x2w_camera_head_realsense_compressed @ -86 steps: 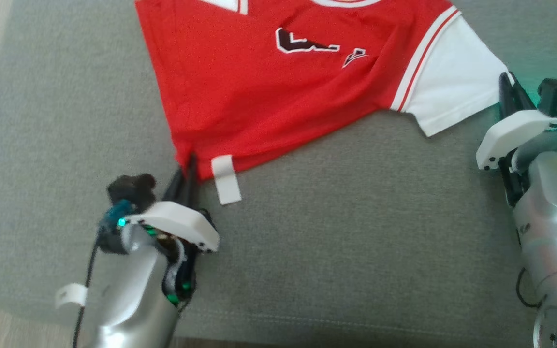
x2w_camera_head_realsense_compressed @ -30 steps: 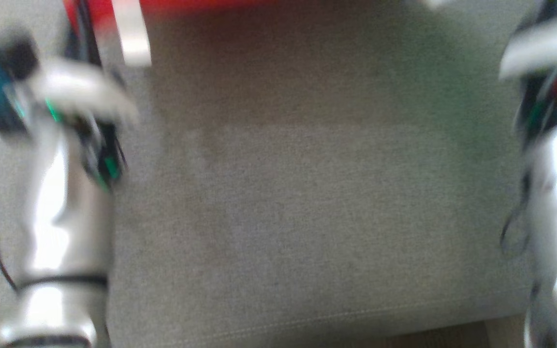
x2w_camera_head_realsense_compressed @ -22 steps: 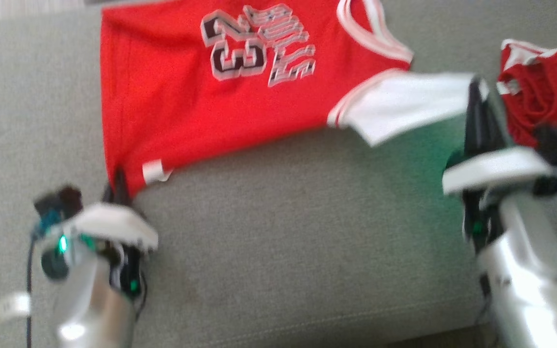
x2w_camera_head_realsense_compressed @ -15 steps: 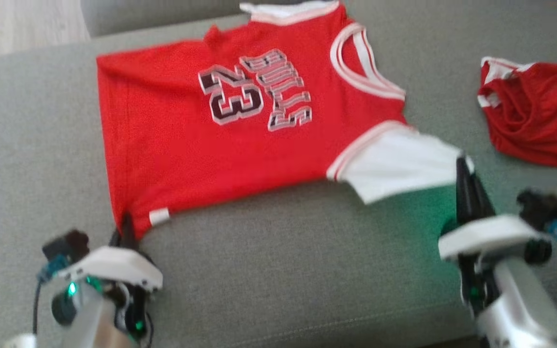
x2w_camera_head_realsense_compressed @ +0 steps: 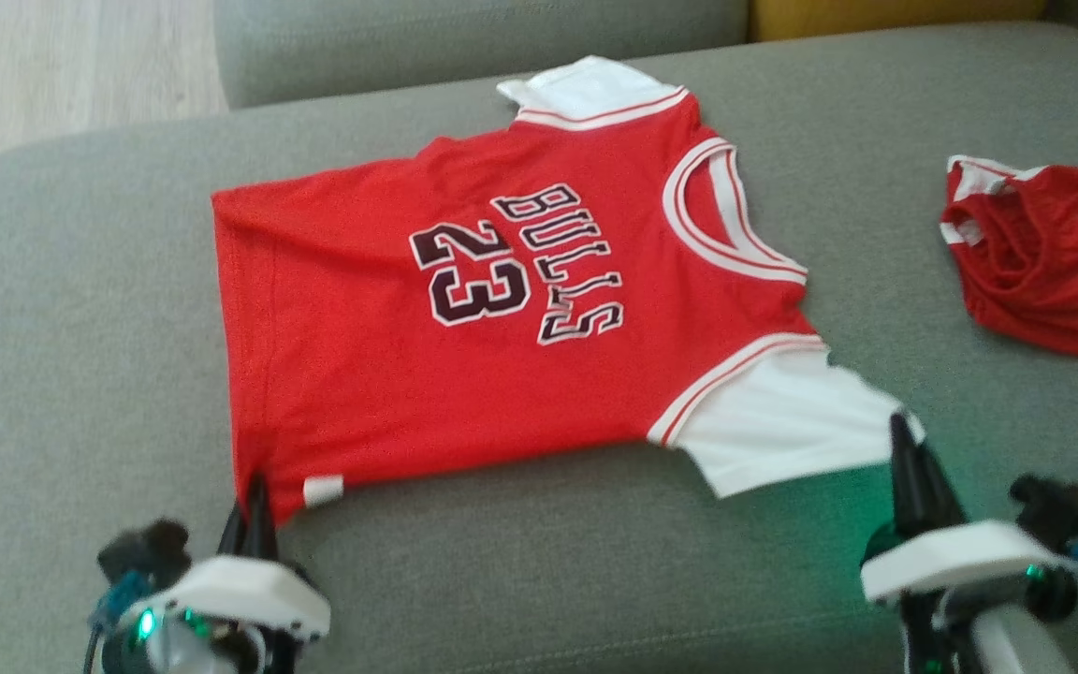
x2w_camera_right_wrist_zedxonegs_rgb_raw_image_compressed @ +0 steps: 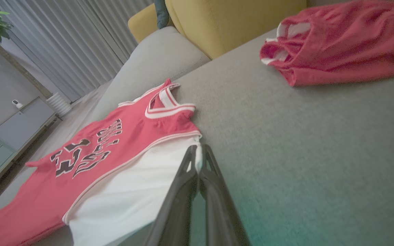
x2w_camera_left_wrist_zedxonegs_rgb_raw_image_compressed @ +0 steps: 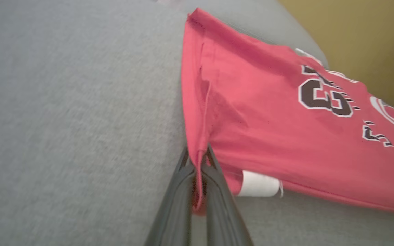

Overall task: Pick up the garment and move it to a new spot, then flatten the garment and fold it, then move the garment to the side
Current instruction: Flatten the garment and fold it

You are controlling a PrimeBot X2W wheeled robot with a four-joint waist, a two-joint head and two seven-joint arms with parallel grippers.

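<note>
My left pincer (x2w_camera_head_realsense_compressed: 254, 496) is pinched tight on the near hem corner of the red jersey (x2w_camera_head_realsense_compressed: 361, 374). In the left wrist view the two dark fingers (x2w_camera_left_wrist_zedxonegs_rgb_raw_image_compressed: 180, 191) meet with a fold of red cloth caught between them, and a small white tag (x2w_camera_left_wrist_zedxonegs_rgb_raw_image_compressed: 258, 184) sticks out from the hem just beside them. My right pincer (x2w_camera_head_realsense_compressed: 904, 440) is closed on the outer edge of the near white sleeve (x2w_camera_head_realsense_compressed: 782, 431). The right wrist view shows its tips (x2w_camera_right_wrist_zedxonegs_rgb_raw_image_compressed: 197, 152) nipping that white cloth.

The jersey lies face up, spread across the grey sofa seat (x2w_camera_head_realsense_compressed: 595, 580) with its black number and lettering showing. The neck opening points toward my right and the hem toward my left. The near edge is lifted slightly where I hold it, and the rest rests on the seat. The far white sleeve (x2w_camera_head_realsense_compressed: 595, 94) lies at the back edge.

A second red garment (x2w_camera_head_realsense_compressed: 1054, 271) sits crumpled on the same seat, well apart to my right. A yellow cushion (x2w_camera_right_wrist_zedxonegs_rgb_raw_image_compressed: 224, 20) stands behind it.
</note>
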